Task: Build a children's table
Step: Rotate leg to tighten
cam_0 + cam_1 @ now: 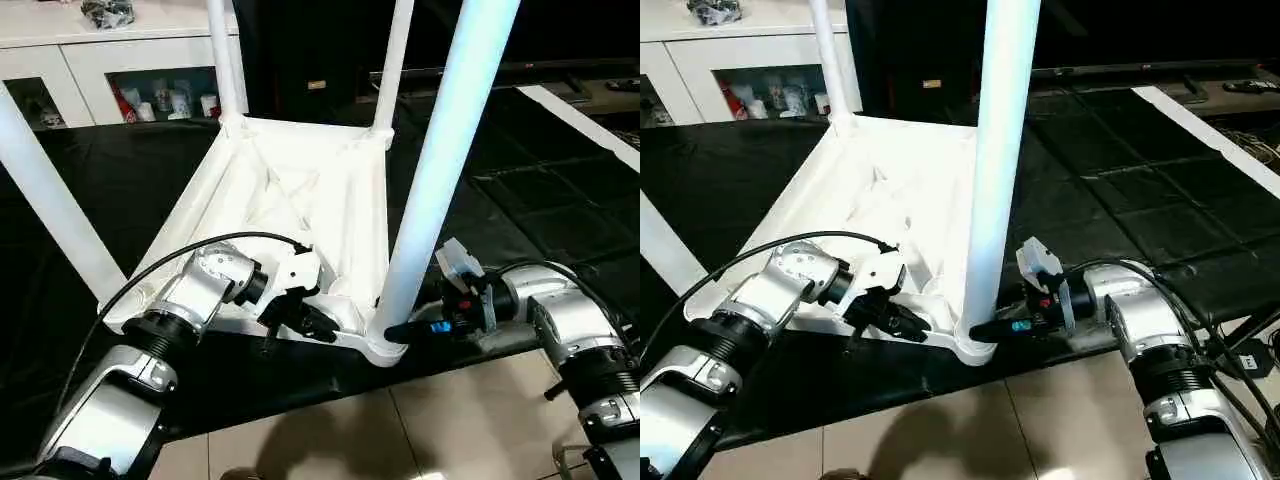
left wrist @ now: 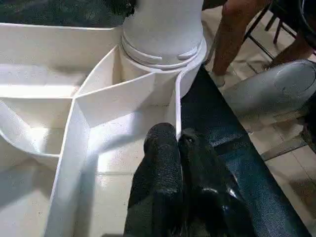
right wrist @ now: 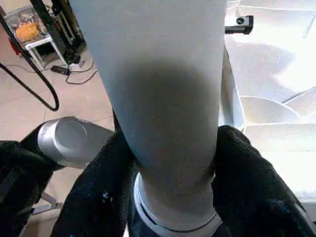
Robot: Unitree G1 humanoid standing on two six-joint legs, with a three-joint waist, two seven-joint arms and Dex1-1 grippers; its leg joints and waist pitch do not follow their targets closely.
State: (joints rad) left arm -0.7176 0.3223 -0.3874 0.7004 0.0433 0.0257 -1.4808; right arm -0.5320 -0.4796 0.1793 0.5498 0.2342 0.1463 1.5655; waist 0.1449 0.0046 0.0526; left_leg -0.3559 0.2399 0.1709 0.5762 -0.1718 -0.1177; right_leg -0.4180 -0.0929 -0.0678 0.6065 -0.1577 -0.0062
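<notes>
The white tabletop [image 1: 330, 200] lies upside down on a black mat, ribbed underside up. Four white legs stand in its corner sockets: two at the far corners [image 1: 225, 55] [image 1: 393, 60], one at the near left [image 1: 50, 200], one at the near right [image 1: 440, 170]. My left gripper [image 1: 315, 325] is shut on the tabletop's thin near rim [image 2: 177, 113], just beside the near right socket [image 2: 163, 54]. My right gripper [image 1: 400, 330] is shut on the near right leg [image 3: 163, 98] low down, one black finger [image 3: 98, 192] on each side, just above the socket.
The black mat [image 1: 540, 200] covers a raised table whose front edge stands well above the tiled floor [image 1: 400, 430]. A white glass-door cabinet [image 1: 100, 60] stands at the back left. A person's leg [image 2: 237, 34] and a chair leg appear beyond the near right corner.
</notes>
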